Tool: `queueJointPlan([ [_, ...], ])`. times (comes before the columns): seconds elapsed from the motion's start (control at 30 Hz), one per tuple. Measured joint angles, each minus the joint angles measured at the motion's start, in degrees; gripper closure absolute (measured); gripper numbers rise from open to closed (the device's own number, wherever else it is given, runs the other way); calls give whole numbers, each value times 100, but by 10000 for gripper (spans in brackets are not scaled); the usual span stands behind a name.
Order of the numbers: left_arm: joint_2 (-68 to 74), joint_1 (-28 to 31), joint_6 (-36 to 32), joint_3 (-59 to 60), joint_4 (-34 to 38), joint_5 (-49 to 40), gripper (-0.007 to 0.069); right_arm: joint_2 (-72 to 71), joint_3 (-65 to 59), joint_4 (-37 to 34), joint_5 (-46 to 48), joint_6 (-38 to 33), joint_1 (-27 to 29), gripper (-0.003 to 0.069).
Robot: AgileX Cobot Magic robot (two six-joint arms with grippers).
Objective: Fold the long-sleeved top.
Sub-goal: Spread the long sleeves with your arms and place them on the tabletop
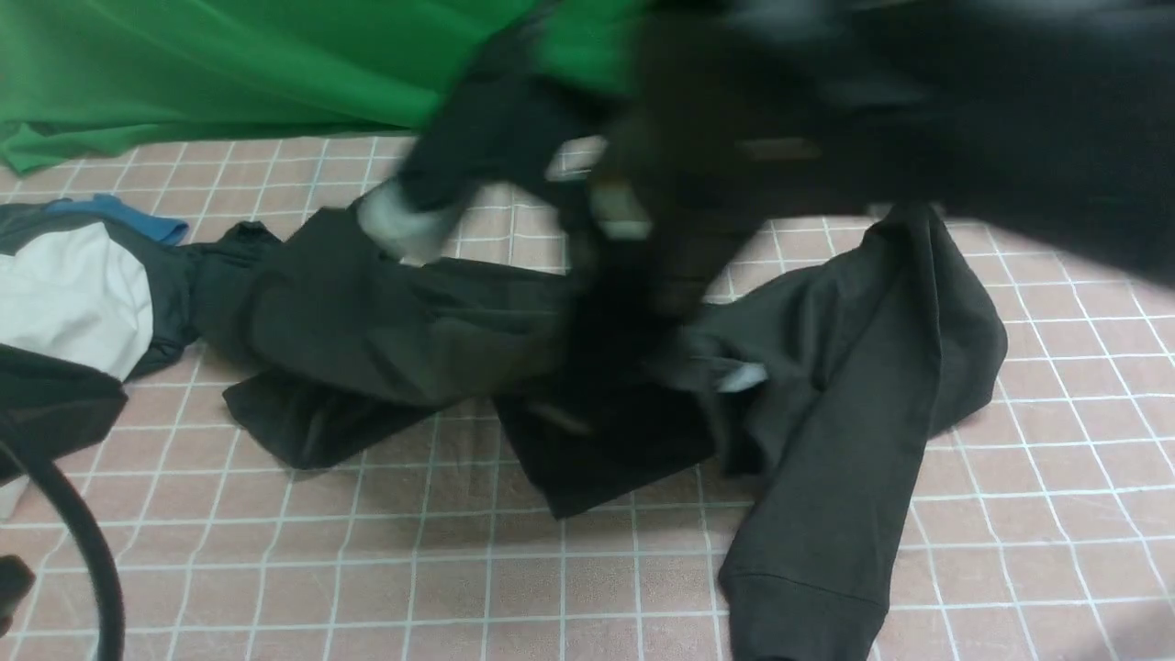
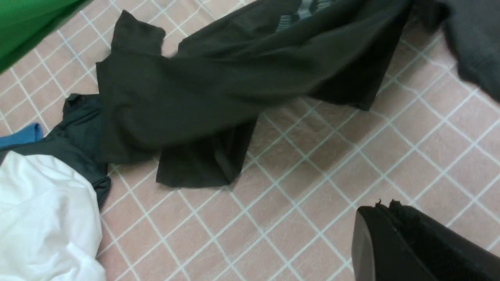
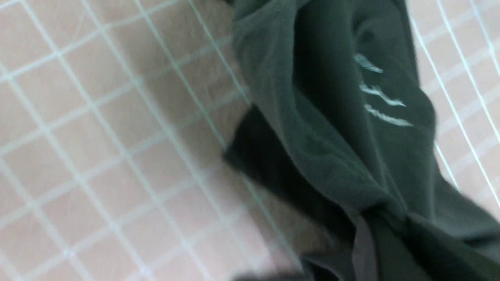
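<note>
- Pink checked table cover filled most of the front view, with a green cloth bunched across the upper left of the frame
- The long-sleeved top, a very dark charcoal, lay crumpled across the middle of the frame, and one cuffed sleeve ran down to the lower edge right of centre
- The right gripper showed only as a dark blur reaching from the upper right to the top at the centre of the frame; its jaws could not be made out there
- At the left edge a white garment lay on a smaller dark cloth with blue trim, which touched the top's left end; a black cable curved through the lower left corner
- In the left wrist view the left gripper had its black fingers pressed together on nothing, over bare table cover and apart from the top
- There too the white garment lay against the dark cloth with blue trim, which touched the top
- The right wrist view was blurred: the top, bearing pale marks, hung partly lifted off the table cover
- Its cloth was gathered into a tight bunch close to the camera, where the right gripper pinched it, fingers barely in view
</note>
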State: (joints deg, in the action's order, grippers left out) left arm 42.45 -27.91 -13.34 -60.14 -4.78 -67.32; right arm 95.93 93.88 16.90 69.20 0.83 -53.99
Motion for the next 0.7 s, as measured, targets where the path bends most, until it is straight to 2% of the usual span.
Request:
queueJointPlan([
  [0.1, 0, 0, 19, 0, -7, 69, 607, -1211, -1161, 221, 23, 420, -7, 605],
  [0.37, 85, 0, -22, 0, 63, 117, 607, -3570, -3263, 595, 57, 1475, 76, 605],
  [0.53, 597, 0, -84, 0, 285, 152, 607, -4913, -4236, 655, 81, 1897, 836, 605],
  [0.7, 1533, 0, -289, 0, 671, 586, 607, -5431, -4697, 567, 109, 1792, 1789, 605],
])
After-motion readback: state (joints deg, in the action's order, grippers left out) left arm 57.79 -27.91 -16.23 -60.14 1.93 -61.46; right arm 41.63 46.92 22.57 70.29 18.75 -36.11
